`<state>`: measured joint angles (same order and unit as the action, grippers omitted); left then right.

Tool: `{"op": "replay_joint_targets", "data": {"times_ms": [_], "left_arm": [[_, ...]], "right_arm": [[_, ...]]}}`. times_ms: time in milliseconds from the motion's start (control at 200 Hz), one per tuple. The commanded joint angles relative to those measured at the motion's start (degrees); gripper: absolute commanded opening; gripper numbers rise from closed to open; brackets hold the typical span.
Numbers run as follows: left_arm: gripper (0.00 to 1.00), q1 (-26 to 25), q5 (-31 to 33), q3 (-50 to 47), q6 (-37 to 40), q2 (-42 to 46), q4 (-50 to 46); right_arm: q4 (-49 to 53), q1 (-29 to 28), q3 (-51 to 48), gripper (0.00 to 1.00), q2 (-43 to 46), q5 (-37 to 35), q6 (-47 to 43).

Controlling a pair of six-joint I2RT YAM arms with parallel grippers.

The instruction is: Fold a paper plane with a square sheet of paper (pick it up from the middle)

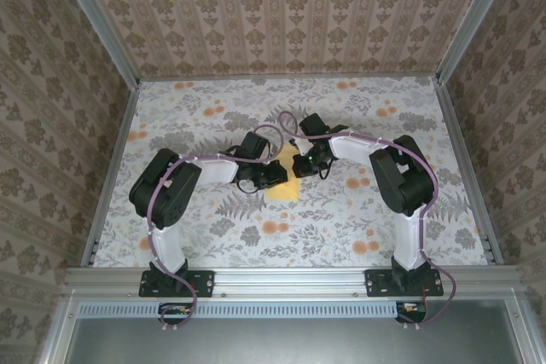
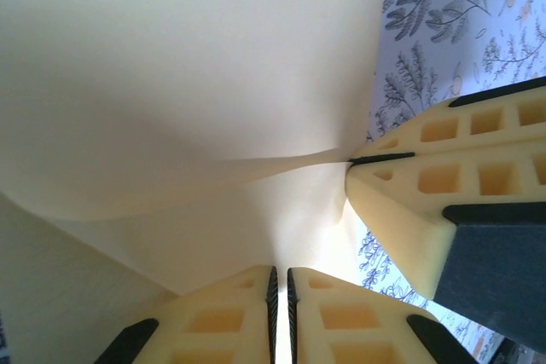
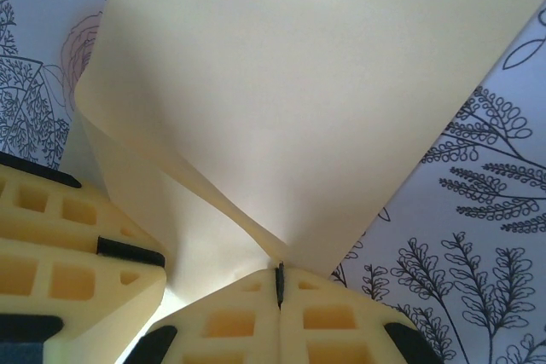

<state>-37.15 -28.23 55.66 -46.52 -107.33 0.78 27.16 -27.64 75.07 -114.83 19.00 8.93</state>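
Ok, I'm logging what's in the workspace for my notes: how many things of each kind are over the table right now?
1 pale-yellow paper sheet
2 grippers: left gripper and right gripper, only the right one pinching the sheet
Total: 3

A pale table cover [image 1: 341, 219] lies flat, printed with grey ferns [image 3: 478, 296] and small orange flowers [image 1: 275, 228] (these sit in loose clusters). Brown damask wallpaper [image 1: 290, 14] lines the three enclosing walls. An aluminium rail [image 1: 290, 277] runs along the near edge, and a side rail [image 1: 111, 172] borders the left.
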Motion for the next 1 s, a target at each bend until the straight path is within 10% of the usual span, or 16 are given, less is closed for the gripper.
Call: {"op": "replay_joint_targets", "data": {"times_ms": [0, 345, 740, 995], "left_arm": [[0.14, -0.03, 1.51, 1.21, -0.91, -1.82, -3.93], [0.13, -0.09, 2.34, 1.56, -2.20, -2.89, -6.02], [0.11, -0.01, 4.71, 1.97, -3.27, -4.07, -10.71], [0.10, -0.03, 5.31, 1.75, -4.40, -4.03, -10.72]], "right_arm": [[1.67, -0.14, 1.03, 0.01, -0.93, -1.77, -0.34], [2.22, -0.14, 1.44, 0.02, -0.46, -1.82, 0.52], [-1.34, 1.20, -5.98, 0.33, 12.05, 0.52, 12.10], [-6.62, -0.93, -14.92, 0.26, 19.75, 3.94, 19.52]]}}
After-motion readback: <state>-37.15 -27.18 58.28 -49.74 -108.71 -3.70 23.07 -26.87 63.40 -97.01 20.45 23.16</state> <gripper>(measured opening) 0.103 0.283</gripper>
